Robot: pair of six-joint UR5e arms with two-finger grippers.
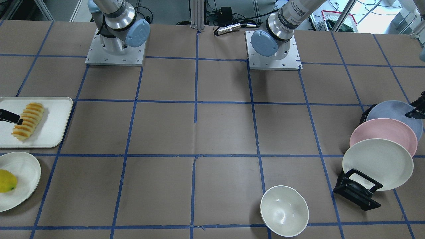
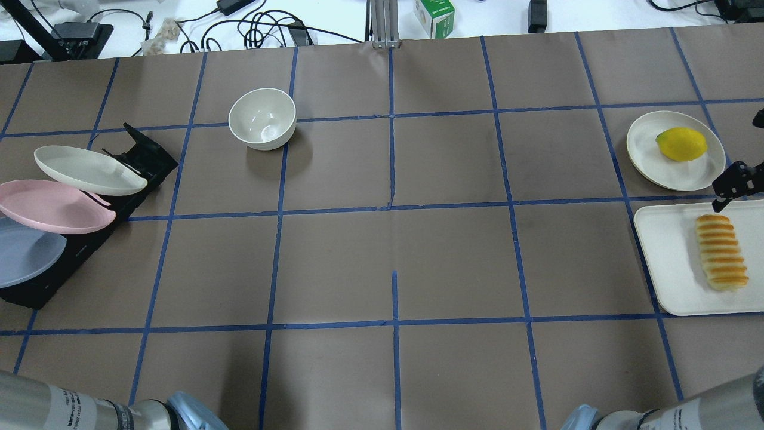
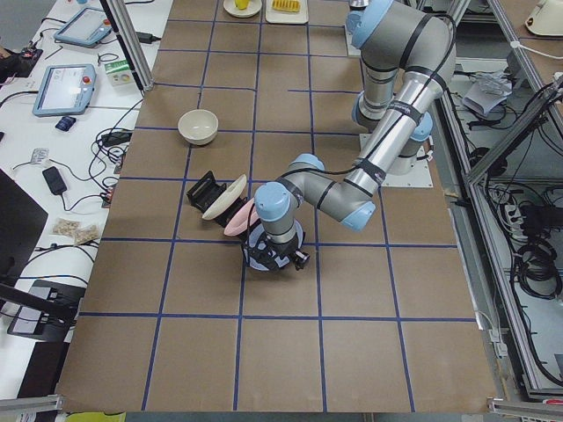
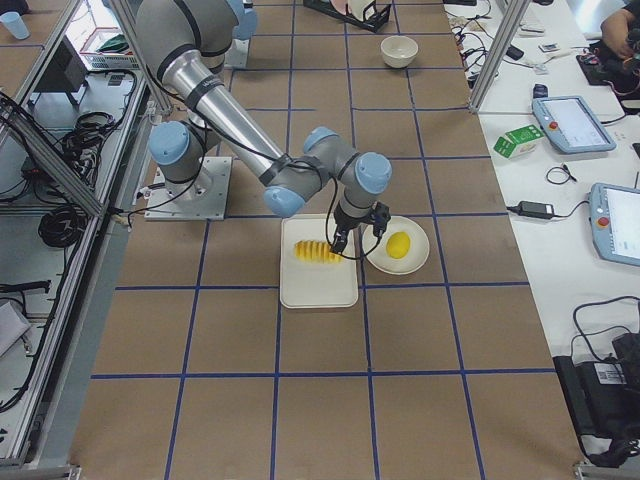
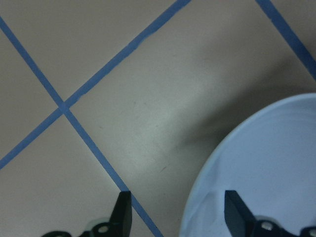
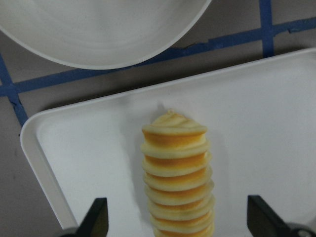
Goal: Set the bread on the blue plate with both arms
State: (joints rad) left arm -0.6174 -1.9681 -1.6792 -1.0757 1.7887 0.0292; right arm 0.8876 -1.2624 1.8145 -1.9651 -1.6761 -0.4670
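Bread lies on the white tray at the worktop's right end, below the right gripper's wide-spread jaws. The left gripper, jaws partly open and closing, straddles the blue plate's rim.

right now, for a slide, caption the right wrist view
Open right gripper poised over the bread lying on the white tray.
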